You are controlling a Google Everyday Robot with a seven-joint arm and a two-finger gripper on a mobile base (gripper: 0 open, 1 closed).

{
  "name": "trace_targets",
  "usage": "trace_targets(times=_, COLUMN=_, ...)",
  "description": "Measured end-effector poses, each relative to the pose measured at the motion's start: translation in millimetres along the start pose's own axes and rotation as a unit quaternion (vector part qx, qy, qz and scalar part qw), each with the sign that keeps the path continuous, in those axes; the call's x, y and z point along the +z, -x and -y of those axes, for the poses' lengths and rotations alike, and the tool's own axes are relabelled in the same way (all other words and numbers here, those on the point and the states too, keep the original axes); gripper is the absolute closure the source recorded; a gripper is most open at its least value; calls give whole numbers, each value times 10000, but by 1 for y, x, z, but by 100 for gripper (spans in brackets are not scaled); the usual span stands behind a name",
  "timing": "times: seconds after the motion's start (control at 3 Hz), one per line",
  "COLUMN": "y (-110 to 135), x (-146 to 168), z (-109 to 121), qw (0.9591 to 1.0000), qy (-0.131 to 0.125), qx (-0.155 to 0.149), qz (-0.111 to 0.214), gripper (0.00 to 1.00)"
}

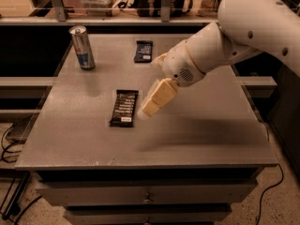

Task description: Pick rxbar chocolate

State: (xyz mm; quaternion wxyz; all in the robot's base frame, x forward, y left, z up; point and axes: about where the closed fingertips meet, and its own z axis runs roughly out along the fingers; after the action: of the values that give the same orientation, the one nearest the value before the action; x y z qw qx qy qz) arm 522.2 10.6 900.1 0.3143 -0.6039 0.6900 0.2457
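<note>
The rxbar chocolate (124, 108) is a long black-brown wrapper with rows of white text and a white label at its near end. It lies flat at the middle of the grey table (197, 135). My gripper (144, 112) hangs above the table just right of the bar, its cream fingers pointing down and left, tip close to the bar's right edge. The white arm reaches in from the upper right.
A silver-blue can (82, 47) stands upright at the back left. A shorter dark navy wrapper (143, 50) lies at the back middle. A shelf with clutter runs behind the table. Drawers are below the front edge.
</note>
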Motion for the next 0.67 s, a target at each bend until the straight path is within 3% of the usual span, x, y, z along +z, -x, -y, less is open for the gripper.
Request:
trace_targets(times=0.33, y=19, x=36, z=0, qw=9995, qy=223, qx=-180, qz=91, gripper=0)
trace_targets(times=0.67, y=26, x=67, z=1, qw=9989, qy=246, qx=-372, qz=-132, gripper=0)
